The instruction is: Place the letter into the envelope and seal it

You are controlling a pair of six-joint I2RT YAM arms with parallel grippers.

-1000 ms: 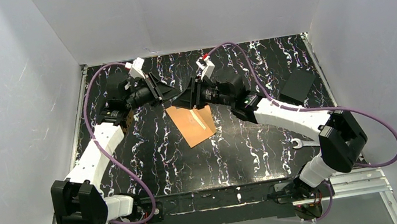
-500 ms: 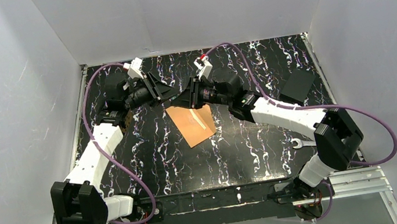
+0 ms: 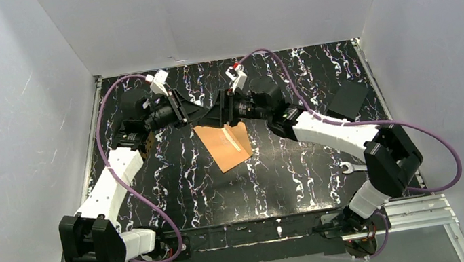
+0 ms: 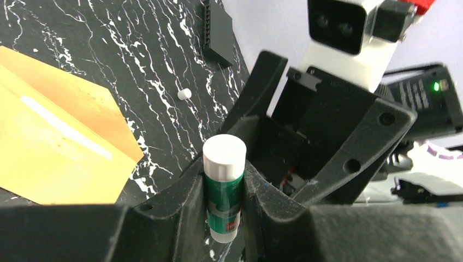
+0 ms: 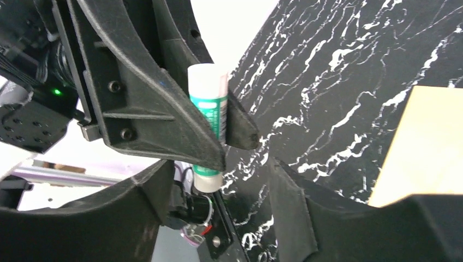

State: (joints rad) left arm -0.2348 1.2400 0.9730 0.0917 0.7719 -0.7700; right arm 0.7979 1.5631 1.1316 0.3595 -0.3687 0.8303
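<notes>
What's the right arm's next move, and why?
Probably close the right fingers on the glue stick's white end. The left fingers clamp its green body, and the right ones stand open right beside it.

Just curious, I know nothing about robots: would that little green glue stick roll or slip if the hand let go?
Probably it would roll: the glue stick is a smooth round tube, so lying on the table it could wander. It looks stiff; the left hand pinches it without visible squashing. Its glossy plastic may be slippery.
</notes>
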